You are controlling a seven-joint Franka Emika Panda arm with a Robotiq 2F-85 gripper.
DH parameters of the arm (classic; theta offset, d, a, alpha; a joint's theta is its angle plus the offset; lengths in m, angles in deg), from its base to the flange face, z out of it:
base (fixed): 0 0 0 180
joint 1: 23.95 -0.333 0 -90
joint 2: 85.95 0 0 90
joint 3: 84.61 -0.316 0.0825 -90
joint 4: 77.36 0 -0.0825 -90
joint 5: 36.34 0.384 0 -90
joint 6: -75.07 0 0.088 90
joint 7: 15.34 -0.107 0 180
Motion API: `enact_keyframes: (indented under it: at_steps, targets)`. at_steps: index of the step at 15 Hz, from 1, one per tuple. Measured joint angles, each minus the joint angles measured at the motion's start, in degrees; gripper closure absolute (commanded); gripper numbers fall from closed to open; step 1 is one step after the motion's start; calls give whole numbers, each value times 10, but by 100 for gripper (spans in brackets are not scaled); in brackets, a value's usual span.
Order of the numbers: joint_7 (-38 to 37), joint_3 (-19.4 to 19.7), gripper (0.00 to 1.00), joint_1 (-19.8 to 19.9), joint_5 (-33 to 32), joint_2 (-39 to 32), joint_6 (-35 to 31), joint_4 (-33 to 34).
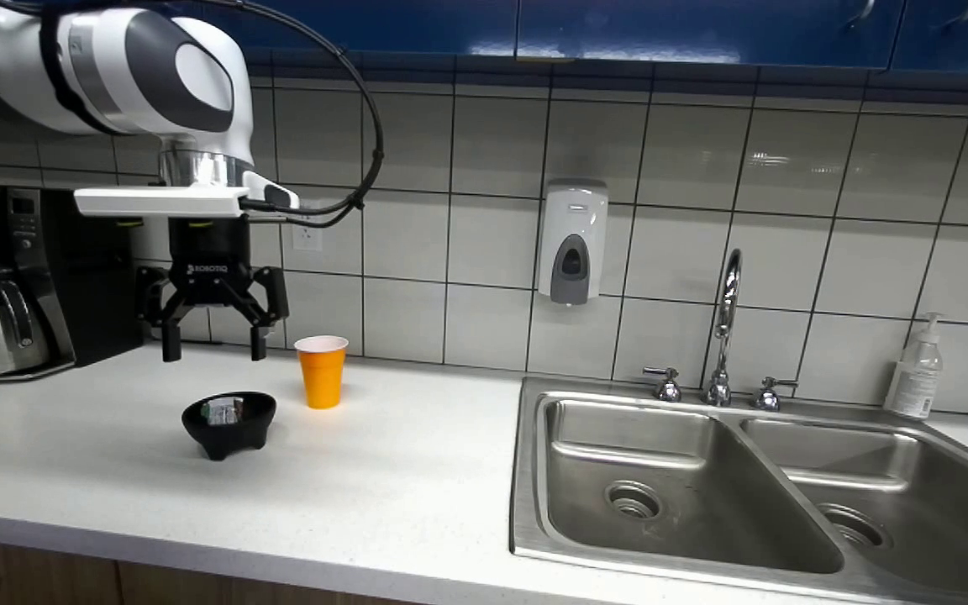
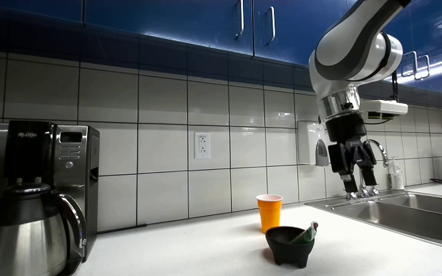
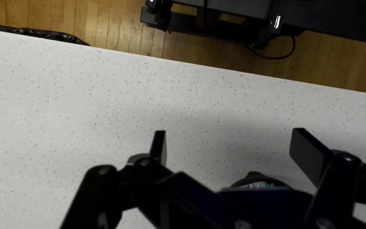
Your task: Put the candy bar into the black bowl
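The black bowl (image 1: 232,439) stands upright on the white counter; it also shows in an exterior view (image 2: 291,253). The candy bar (image 1: 222,410), a small green and whitish packet, lies inside the bowl. In an exterior view the candy bar (image 2: 306,235) is tilted, with one end sticking up past the rim. In the wrist view only a strip of the bowl (image 3: 255,174) and of the candy bar (image 3: 256,184) shows; the gripper body hides the rest. My gripper (image 1: 215,343) is open and empty, well above the bowl; its spread fingers also show in the wrist view (image 3: 229,144).
An orange cup (image 1: 322,376) stands behind the bowl, near the tiled wall. A coffee machine (image 2: 76,153) stands at one end of the counter. A steel double sink (image 1: 526,470) with a faucet (image 1: 728,311) lies at the other side. Blue cabinets (image 1: 702,29) hang above.
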Motion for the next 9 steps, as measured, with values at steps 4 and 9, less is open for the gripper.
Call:
enact_keyframes:
  at_steps: [4,9]
  targets:
    - [0,0,0,0,0,12,0,-8]
    - [0,0,0,0,0,12,0,-9]
